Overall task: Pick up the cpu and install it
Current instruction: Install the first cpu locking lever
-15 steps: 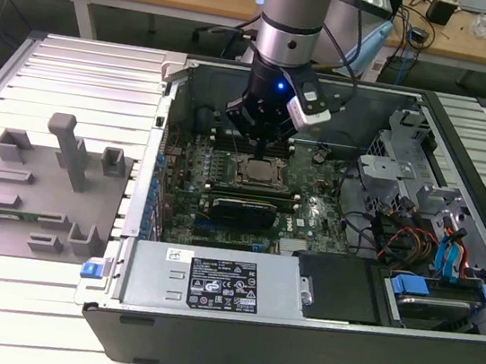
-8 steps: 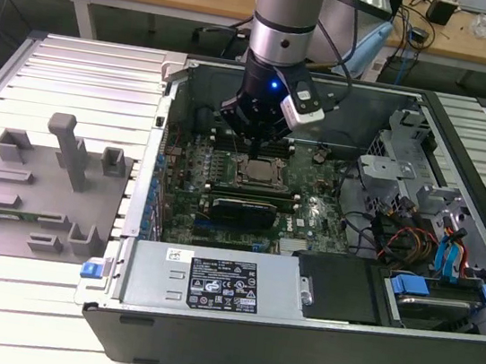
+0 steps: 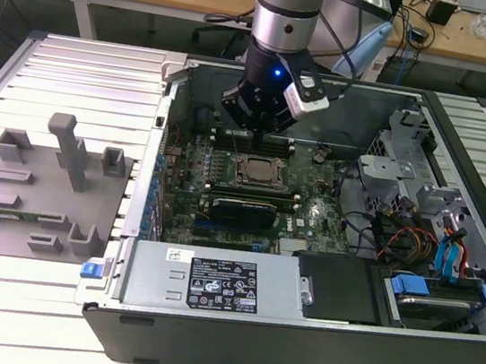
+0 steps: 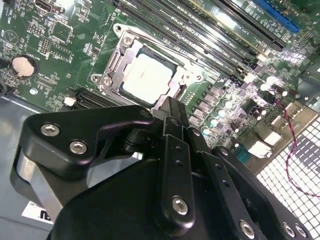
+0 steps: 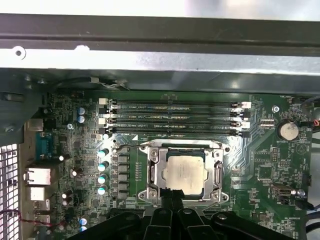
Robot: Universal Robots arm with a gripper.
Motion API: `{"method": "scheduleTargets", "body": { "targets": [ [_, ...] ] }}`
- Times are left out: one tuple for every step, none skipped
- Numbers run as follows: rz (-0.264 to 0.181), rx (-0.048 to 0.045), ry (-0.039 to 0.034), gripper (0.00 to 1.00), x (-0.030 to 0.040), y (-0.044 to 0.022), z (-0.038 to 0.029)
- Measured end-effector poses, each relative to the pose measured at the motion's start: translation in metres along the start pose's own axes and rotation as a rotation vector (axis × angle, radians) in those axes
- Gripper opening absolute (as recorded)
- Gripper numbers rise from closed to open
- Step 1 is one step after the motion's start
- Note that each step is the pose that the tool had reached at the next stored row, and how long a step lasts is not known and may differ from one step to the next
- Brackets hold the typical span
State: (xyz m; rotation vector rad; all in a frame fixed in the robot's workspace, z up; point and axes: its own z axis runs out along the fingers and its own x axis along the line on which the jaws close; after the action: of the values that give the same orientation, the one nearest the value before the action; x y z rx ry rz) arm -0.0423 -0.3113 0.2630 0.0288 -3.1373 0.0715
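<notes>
Cpu (image 5: 185,172) is seen lying flat inside the metal-framed socket (image 5: 154,167) on the green motherboard (image 5: 260,150), beside the memory slots (image 5: 175,117), within the open computer case (image 3: 309,359). The tool (image 5: 170,193) is held just over the socket's edge, its fingers closed together with nothing gripped.

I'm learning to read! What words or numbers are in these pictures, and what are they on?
Nothing here can be read for sure.
On the big black label of the grey power supply: tiny print, too small to read.
On the small white sticker next to it: too small.
White lettering on the motherboard: blurred.
On the cpu: no readable marking.
</notes>
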Motion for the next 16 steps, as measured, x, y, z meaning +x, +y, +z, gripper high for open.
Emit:
{"method": "scheduleTargets", "body": {
  "targets": [
    [0.000,0.0002,0.0001,0.11,0.0000,0.0000,-0.0004],
    [0.000,0.0002,0.0001,0.11,0.0000,0.0000,-0.0006],
    [0.000,0.0000,0.0000,0.11,0.0004,0.0000,-0.0006],
    [0.000,0.0000,0.0001,0.11,0.0015,0.0000,-0.0006],
    [0.000,0.0002,0.0001,0.11,0.0033,0.0000,-0.0007],
    [0.000,0.0003,-0.0001,0.11,0.0056,0.0000,-0.0007],
    [0.000,0.0002,-0.0004,0.11,0.0085,0.0001,-0.0006],
    [0.000,0.0001,-0.0006,0.11,0.0108,0.0002,-0.0006],
    [0.000,0.0002,-0.0008,0.11,0.0136,0.0002,-0.0006],
    [0.000,0.0002,-0.0009,0.11,0.0162,0.0002,-0.0006],
    [0.000,0.0002,-0.0011,0.11,0.0196,0.0003,-0.0005],
    [0.000,0.0002,-0.0012,0.11,0.0221,0.0004,-0.0005],
    [0.000,0.0002,-0.0014,0.11,0.0277,0.0005,-0.0005],
    [0.000,0.0002,-0.0016,0.11,0.0333,0.0006,-0.0005],
    [0.000,0.0002,-0.0017,0.11,0.0370,0.0006,-0.0005],
    [0.000,0.0002,-0.0016,0.11,0.0412,0.0007,-0.0005]
  ]
}}
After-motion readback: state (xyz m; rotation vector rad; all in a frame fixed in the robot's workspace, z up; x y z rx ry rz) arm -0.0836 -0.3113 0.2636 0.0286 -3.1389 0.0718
